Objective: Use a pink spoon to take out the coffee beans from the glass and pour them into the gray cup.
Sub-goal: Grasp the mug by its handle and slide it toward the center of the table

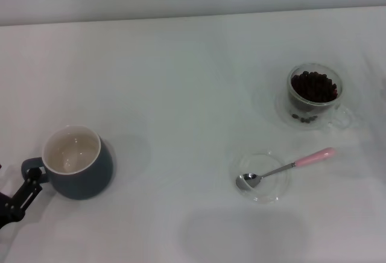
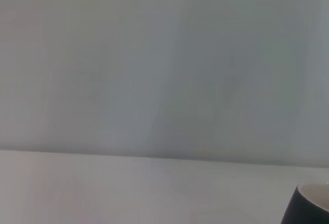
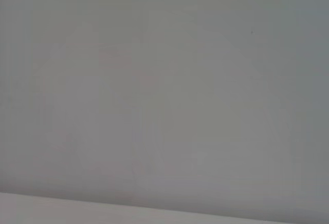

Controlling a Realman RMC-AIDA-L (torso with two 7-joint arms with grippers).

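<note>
Here, left tool (image 1: 15, 199), grip untellable, touches rounded ceramic gray cup (image 1: 81, 166); right unseen.

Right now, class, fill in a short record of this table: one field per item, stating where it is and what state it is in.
pink spoon: bowl resting in the clear saucer, handle pointing out to the right
glass: right rear, upright, holding coffee beans
gray cup: front left, upright, no beans visible inside
left tool: at the cup's handle, front left edge; whether it grips it is unclear
right tool: not in view
</note>
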